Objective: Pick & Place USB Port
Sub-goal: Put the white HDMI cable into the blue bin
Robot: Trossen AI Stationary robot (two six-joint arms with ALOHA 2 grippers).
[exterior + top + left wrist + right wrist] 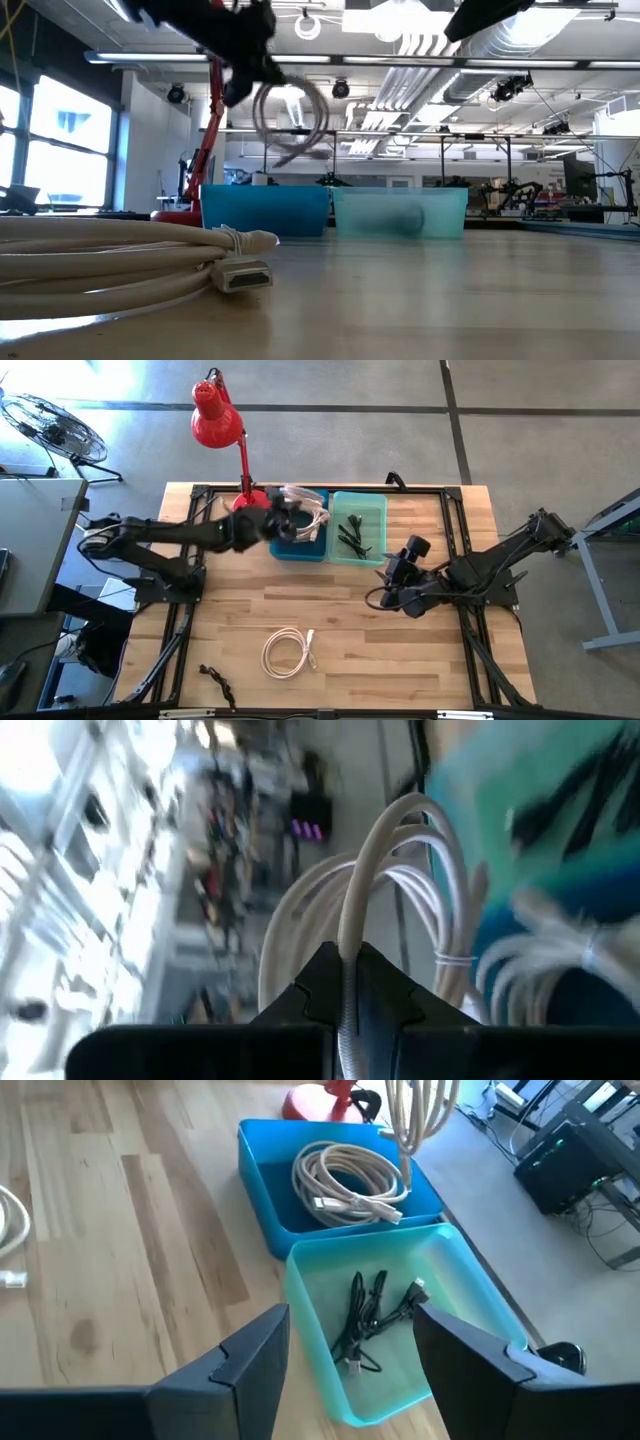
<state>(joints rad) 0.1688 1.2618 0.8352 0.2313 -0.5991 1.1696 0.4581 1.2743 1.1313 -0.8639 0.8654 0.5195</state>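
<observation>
table (330, 620) of light wood carries everything, with red lamp (218, 420) at its far edge. next to the lamp base stand two bins touching each other: blue bin (300, 546) and teal bin (358, 528). in the blue bin lies one white cable coil (345, 1180); in the teal bin lie black cables (368, 1320). my left gripper (285, 520) hangs above the blue bin, fingers clenched on a white usb cable (290, 118), which dangles in loops in the air. my right gripper (398, 578) waits near the teal bin, fingers spread apart and holding nothing. another white coil (288, 653) rests on the table near the front, and a small black cable (216, 681) lies near the front left corner.
</observation>
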